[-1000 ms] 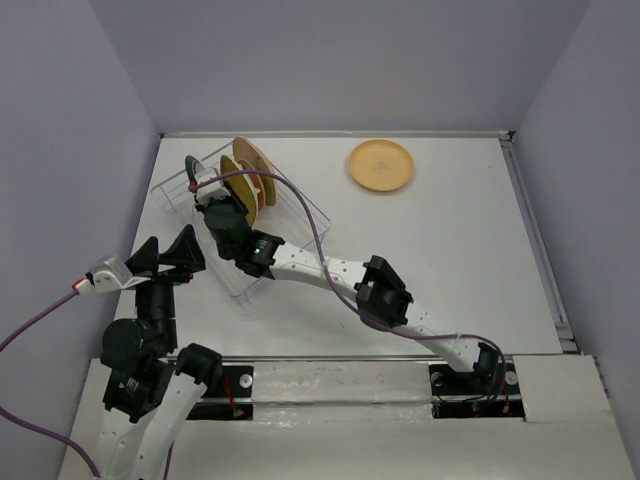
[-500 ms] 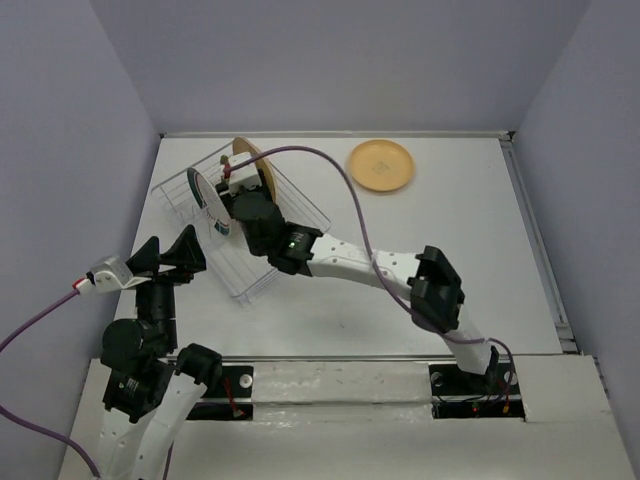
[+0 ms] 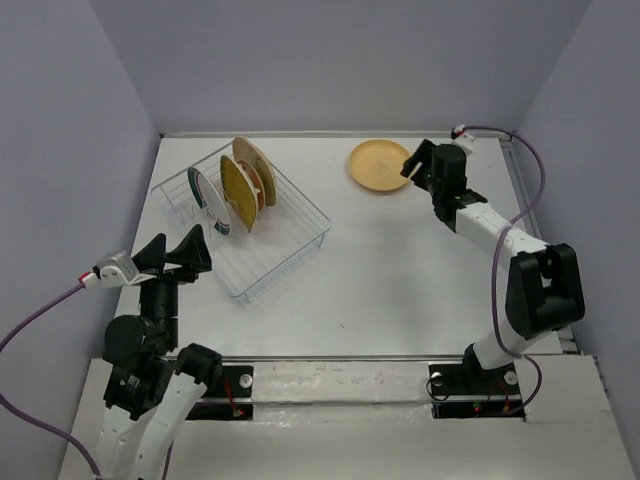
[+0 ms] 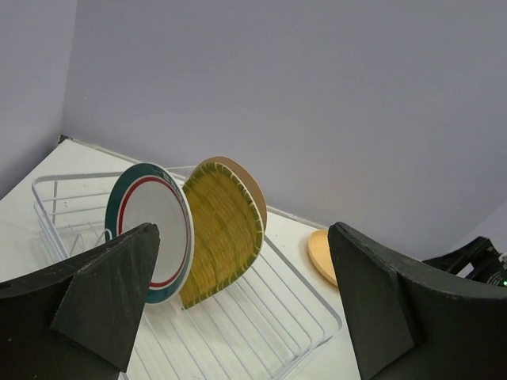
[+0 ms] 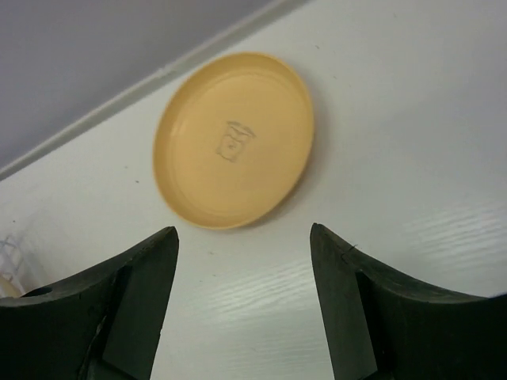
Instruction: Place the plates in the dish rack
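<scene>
The wire dish rack (image 3: 285, 243) stands at the far left. It holds, upright, a white plate with green and red rim rings (image 3: 206, 200), a ribbed yellow plate (image 3: 235, 193), a small red-orange plate (image 3: 259, 186) and a tan plate (image 3: 249, 158). Another round tan plate (image 3: 379, 165) lies flat on the table at the back. My right gripper (image 3: 410, 167) is open and empty just to the right of this plate, which lies just ahead of the fingers in the right wrist view (image 5: 234, 138). My left gripper (image 3: 178, 240) is open and empty, near the rack's front left corner.
The left wrist view shows the rack (image 4: 293, 317), the ringed plate (image 4: 150, 229), the yellow plate (image 4: 222, 233) and the flat tan plate (image 4: 321, 257). A raised rail (image 3: 535, 240) edges the table on the right. Grey walls enclose the table.
My right arm has left the ringed plate standing in the rack and swung across to the flat tan plate at the back. The left arm has hardly moved.
</scene>
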Controlling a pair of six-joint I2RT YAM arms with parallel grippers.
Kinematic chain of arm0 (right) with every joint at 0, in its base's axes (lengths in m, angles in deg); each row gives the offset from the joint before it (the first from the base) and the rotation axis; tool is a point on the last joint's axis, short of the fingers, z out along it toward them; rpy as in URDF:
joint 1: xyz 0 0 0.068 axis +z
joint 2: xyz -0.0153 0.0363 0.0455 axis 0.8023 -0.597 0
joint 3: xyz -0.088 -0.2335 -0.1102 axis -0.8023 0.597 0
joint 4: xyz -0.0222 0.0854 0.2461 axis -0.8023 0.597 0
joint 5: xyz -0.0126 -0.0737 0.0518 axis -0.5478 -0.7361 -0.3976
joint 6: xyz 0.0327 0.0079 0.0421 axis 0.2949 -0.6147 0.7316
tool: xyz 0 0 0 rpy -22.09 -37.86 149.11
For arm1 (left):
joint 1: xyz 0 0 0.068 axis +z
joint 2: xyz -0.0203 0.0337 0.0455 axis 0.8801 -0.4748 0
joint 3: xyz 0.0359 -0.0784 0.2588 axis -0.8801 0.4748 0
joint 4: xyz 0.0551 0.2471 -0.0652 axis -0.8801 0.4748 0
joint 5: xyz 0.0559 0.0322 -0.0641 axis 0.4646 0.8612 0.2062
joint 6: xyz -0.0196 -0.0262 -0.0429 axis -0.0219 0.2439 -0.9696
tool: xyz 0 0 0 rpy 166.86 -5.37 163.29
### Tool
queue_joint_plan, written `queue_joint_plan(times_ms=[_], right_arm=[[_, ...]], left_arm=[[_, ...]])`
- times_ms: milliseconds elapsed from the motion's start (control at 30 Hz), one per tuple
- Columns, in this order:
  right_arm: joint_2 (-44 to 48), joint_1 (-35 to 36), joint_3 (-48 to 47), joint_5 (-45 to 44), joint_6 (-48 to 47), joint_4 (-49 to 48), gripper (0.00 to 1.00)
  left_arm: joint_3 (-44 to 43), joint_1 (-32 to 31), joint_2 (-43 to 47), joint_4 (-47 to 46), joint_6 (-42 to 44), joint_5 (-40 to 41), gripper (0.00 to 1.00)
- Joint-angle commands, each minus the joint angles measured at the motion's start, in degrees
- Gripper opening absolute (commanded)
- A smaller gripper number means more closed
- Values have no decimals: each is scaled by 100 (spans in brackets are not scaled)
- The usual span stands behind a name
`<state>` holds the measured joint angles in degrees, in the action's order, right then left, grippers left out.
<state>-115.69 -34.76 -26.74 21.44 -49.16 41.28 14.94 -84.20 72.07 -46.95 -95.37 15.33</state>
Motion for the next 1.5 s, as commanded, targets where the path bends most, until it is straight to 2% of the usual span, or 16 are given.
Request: queue_joint_plan(times_ms=[0,233,500,700,733,800,833,900,967,1100,1133,1200,1233,1267,1467], right_arm=[[-186,-809,248,1663,813,-23,74],[-1724,-1902,-322,3148,1208,-199,74],[-3420,-1903,-1719,4046,1375,-111,73],[-4088,-1649,-2625,3942,1288,389,71],[-4186,-1648,-2757,3872,1296,573,69],[-4345,-1595,-3021,3792,1428,679,57],[-4441,-1595,-3057,3774,1489,697,38],[-4442,-1595,-3066,3722,1603,697,24],[-4232,-1595,-2944,3529,1578,689,7],[-3214,-1595,-2294,2941,1297,496,7],[-2637,-1543,-1979,2617,1201,443,7],[-2002,-1359,-1644,2177,789,416,7],[-1685,-1245,-1477,1679,613,364,7],[-1038,-957,-1144,1343,263,355,7],[847,442,35,-135,-514,47,7]], left_arm=[[-123,-39,-185,-321,-16,-147,99],[-114,-22,-317,-338,2,-200,99],[-105,40,-431,-400,2,-305,99],[-88,83,-527,-435,2,-419,99],[-79,92,-536,-452,2,-428,99],[-61,136,-545,-470,-7,-455,99],[-44,154,-597,-496,-7,-524,99],[-26,180,-668,-531,-25,-612,99],[-26,233,-852,-567,-51,-788,99],[-26,330,-1168,-672,-130,-1332,99],[-26,391,-1204,-698,-148,-1403,99],[-26,435,-1283,-716,-200,-1596,99],[-26,461,-1327,-751,-218,-1632,99],[-26,479,-1345,-751,-262,-1667,99],[-403,514,-1687,-646,-332,-2141,99]])
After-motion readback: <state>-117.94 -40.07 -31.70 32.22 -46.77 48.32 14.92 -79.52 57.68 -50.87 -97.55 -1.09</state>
